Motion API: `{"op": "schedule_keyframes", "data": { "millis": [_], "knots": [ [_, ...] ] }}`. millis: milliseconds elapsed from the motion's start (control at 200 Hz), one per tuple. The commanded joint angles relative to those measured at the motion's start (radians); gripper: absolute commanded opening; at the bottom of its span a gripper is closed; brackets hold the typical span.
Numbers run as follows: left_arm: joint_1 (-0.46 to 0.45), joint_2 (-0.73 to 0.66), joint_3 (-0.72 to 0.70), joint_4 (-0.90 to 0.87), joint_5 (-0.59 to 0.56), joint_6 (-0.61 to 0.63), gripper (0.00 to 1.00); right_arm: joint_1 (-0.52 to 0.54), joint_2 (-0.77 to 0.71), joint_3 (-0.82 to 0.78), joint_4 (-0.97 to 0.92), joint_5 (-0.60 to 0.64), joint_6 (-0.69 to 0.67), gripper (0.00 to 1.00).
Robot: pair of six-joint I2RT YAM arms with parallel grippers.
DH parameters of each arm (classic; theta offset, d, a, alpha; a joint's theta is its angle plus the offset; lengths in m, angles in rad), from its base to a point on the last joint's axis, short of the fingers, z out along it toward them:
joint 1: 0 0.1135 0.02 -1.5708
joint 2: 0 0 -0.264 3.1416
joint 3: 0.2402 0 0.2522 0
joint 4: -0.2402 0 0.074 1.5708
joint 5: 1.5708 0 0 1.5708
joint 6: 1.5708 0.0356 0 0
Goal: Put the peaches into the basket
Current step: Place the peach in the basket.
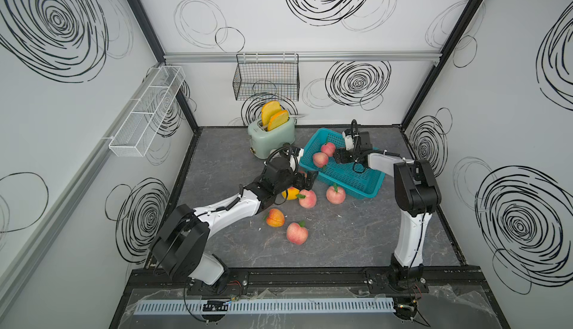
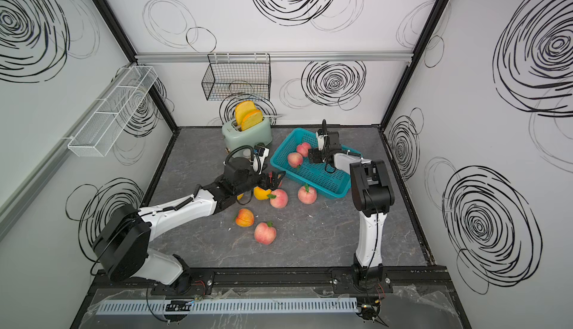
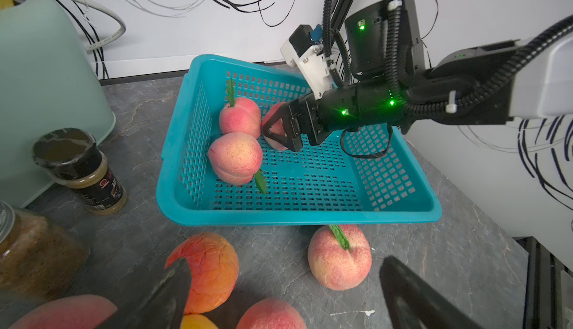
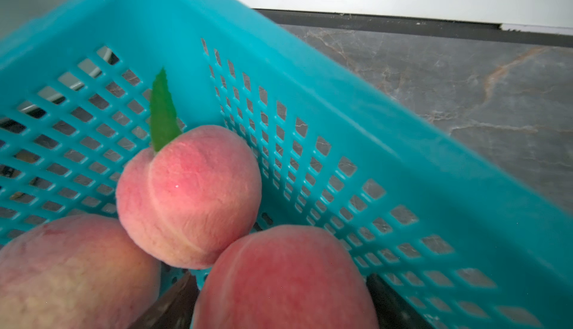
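The teal basket (image 1: 369, 192) (image 3: 294, 219) (image 4: 403, 157) sits at the back right of the table. Two pink peaches (image 1: 328, 148) (image 1: 320, 159) lie in its left end. My right gripper (image 1: 336, 155) (image 3: 273, 129) (image 4: 280, 278) reaches into the basket, and a third peach (image 4: 285, 281) sits between its fingers; whether they press on it does not show. My left gripper (image 1: 310, 178) (image 3: 285, 262) hovers open just in front of the basket, holding nothing. Loose peaches (image 1: 307, 198) (image 1: 335, 194) (image 1: 297, 233) lie on the table below it, with orange ones (image 1: 275, 217) (image 3: 210, 268).
A mint toaster (image 1: 271, 135) with toast slices (image 1: 274, 115) stands left of the basket. A spice jar (image 3: 80, 169) and a glass jar (image 3: 31, 250) stand by it. A black wire basket (image 1: 266, 78) hangs on the back wall and a white mesh rack (image 1: 145, 113) on the left wall.
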State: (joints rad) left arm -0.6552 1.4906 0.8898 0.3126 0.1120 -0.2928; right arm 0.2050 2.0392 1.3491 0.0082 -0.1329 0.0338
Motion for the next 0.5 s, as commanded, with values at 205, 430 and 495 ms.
{"op": "schedule_keyframes", "data": {
  "millis": [205, 430, 495],
  "knots": [
    [-0.017, -0.086, -0.041, -0.043, -0.039, 0.028, 0.98, 0.049, -0.196, -0.056, -0.007, 0.041, -0.010, 0.88],
    [-0.045, -0.182, -0.057, -0.158, -0.106, 0.007, 0.98, 0.103, -0.347, -0.171, 0.006, 0.041, 0.005, 0.89],
    [-0.053, -0.206, -0.055, -0.201, -0.128, -0.010, 0.98, 0.135, -0.391, -0.203, 0.007, 0.044, 0.009, 0.90]
  ]
}}
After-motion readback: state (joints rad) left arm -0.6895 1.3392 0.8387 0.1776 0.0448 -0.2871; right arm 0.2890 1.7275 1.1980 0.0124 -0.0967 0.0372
